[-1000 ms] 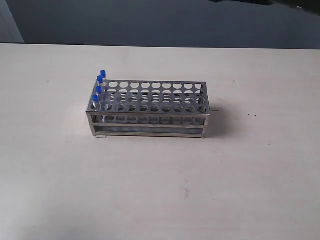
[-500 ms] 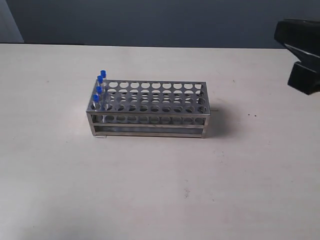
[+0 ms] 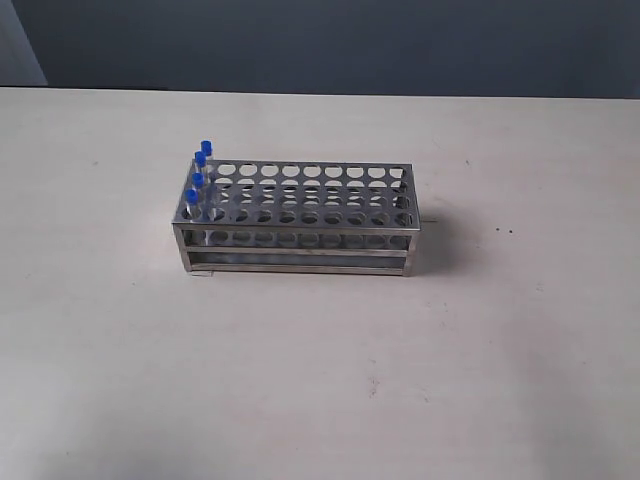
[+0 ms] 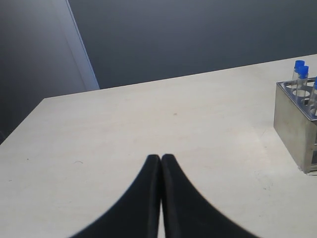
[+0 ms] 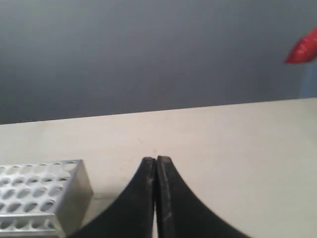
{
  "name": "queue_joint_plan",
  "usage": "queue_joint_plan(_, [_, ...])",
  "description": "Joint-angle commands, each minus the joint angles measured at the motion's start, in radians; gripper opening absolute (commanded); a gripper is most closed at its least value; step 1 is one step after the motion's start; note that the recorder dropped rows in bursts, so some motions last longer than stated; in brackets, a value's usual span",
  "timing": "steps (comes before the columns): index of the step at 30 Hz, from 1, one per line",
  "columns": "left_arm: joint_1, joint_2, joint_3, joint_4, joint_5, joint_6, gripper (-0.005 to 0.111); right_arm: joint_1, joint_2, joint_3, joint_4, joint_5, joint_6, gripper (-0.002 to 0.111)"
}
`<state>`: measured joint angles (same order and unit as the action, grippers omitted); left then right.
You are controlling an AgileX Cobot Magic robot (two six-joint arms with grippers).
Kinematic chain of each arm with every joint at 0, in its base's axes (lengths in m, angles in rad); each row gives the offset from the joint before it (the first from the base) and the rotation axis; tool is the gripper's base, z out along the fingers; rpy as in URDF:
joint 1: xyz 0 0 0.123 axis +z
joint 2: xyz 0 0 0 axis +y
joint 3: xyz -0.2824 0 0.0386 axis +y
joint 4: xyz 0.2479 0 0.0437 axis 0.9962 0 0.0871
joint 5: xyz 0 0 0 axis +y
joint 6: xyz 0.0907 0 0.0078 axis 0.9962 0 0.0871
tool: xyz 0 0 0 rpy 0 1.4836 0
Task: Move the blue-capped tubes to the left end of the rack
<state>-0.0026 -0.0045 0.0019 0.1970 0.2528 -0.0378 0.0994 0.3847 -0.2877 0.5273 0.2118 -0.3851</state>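
The shiny metal rack point(image 3: 300, 218) stands near the middle of the table in the exterior view. The blue-capped tubes point(image 3: 199, 178) stand upright in the holes at its left end, one behind another. Neither gripper shows in the exterior view. In the left wrist view my left gripper point(image 4: 161, 157) is shut and empty, well short of the rack's end point(image 4: 294, 129), where blue caps point(image 4: 300, 68) show. In the right wrist view my right gripper point(image 5: 156, 159) is shut and empty, beside the rack's other end point(image 5: 44, 196).
The pale table point(image 3: 320, 380) spreads wide on all sides of the rack. A dark wall point(image 3: 330, 40) runs behind its far edge. A red object point(image 5: 304, 47) shows against the wall in the right wrist view.
A black arm part that showed at the upper right of the exterior view half a second ago has left the picture. The rack and tubes have not moved.
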Motion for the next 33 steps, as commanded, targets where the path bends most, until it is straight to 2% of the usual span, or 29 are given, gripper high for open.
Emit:
queue_joint_plan(1, [-0.009,0.004,-0.002,0.004,-0.013,-0.003,0.000,-0.111,-0.094,0.111,-0.035,0.068,-0.006,0.000])
queue_joint_plan(6, [-0.009,0.004,-0.002,0.004,-0.013,-0.003,0.000,-0.109,-0.310,0.238,-0.122,0.112,-0.002,0.000])
queue_joint_plan(8, [-0.009,0.004,-0.002,0.004,-0.013,-0.003,0.000,-0.109,-0.349,0.253,-0.199,0.167,0.066,0.000])
queue_joint_plan(16, [-0.009,0.004,-0.002,0.004,-0.013,-0.003,0.000,-0.109,-0.359,0.253,-0.372,0.172,0.273,0.000])
queue_joint_plan(33, [-0.009,0.004,-0.002,0.006,-0.013,-0.003,0.000,-0.109,-0.385,0.253,-0.422,0.194,0.371,0.000])
